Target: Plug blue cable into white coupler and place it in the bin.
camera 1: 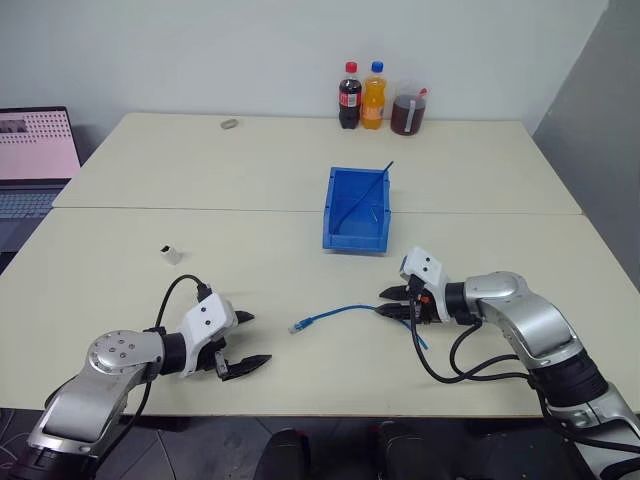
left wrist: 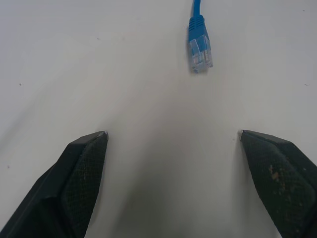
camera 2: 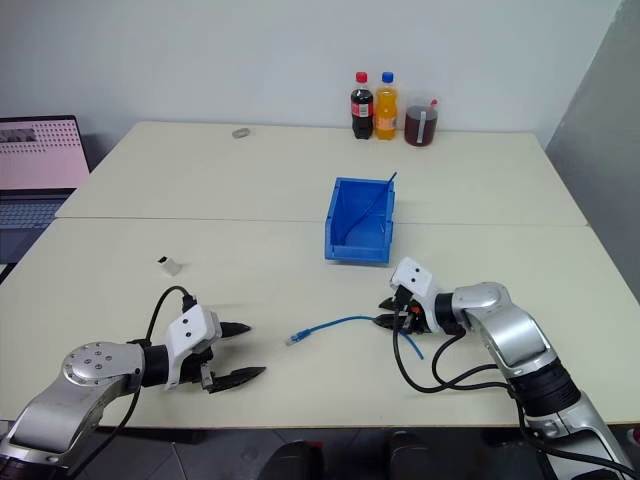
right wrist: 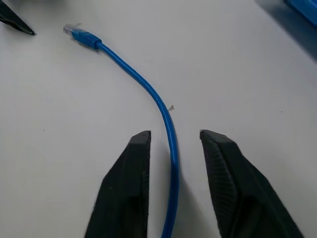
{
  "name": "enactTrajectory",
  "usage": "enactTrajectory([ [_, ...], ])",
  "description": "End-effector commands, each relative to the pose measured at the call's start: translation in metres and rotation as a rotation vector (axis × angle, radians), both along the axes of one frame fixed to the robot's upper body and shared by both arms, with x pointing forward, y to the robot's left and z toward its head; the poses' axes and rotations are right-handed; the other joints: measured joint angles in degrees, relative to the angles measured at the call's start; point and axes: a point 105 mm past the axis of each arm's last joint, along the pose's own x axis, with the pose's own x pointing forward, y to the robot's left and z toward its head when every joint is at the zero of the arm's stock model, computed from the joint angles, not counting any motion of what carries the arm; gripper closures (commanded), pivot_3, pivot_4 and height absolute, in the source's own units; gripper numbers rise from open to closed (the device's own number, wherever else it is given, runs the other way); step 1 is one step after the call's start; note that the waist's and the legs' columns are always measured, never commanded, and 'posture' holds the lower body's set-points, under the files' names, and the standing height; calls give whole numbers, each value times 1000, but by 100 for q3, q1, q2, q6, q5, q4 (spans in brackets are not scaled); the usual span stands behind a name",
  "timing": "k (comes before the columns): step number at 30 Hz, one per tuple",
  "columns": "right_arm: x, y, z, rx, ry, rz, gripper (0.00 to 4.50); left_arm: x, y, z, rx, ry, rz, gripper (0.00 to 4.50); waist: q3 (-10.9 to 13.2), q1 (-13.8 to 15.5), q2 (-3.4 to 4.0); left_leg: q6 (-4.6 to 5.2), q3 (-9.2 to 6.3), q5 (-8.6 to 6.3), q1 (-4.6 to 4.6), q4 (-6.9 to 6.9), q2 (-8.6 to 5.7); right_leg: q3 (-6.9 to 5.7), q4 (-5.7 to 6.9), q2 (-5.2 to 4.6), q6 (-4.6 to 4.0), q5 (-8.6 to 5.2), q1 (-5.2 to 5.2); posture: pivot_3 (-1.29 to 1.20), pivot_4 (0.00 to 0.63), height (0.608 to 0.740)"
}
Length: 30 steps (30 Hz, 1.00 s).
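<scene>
The bin [camera 1: 356, 212] sits on the table [camera 1: 250, 180] just right of frame centre. Below it, the blue cable [camera 1: 335, 313] lies on the tabletop, its plug [camera 1: 298, 327] at its left end, its right part running between the fingers of the right gripper [camera 1: 391, 302] at lower right. The left gripper [camera 1: 243, 343] is at lower left, apart from the plug. The white coupler [camera 1: 171, 253] lies at mid left. Two bottles [camera 1: 361, 96] and a jar [camera 1: 409, 108] stand at the table's far edge, top centre; a small object [camera 1: 229, 124] lies left of them. A laptop [camera 1: 35, 160] is at the left edge.

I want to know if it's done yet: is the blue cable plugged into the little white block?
No, the blue cable lies loose on the table, its clear plug bare, far from the white coupler.
</scene>
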Motion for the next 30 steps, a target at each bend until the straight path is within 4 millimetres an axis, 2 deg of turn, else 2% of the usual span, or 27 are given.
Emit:
enactTrajectory([
  [1,-2,-1,12,-27,-62,48,1808,4,-1,-1,-2,-2,-1,0,0,5,0,0,-1,0,-1,0,0,-2,0,0,0,0,0,0,150,740],
  [8,-34,-7,34,-62,-182,240,27,11,-15,0,-25,-6,-18,0,0,16,-1,0,-2,0,-5,0,-3,-4,-4,-2,1,-1,0,0,150,740],
  [13,-52,-6,32,-79,-186,278,27,22,-36,1,-31,-47,-26,0,-3,21,-6,0,-6,0,-5,1,-3,-5,-3,-1,6,-3,2,0,150,740],
  [23,-46,-5,35,-65,-239,218,27,22,-56,-18,24,-10,-55,0,-6,27,-7,0,-4,0,0,3,-8,-2,-3,-2,7,0,8,0,150,740],
  [30,-43,-3,39,-53,-255,203,0,14,-59,-31,72,24,-79,1433,-13,39,-4,0,-3,0,4,5,-11,-1,-4,-4,11,0,13,0,150,740],
])
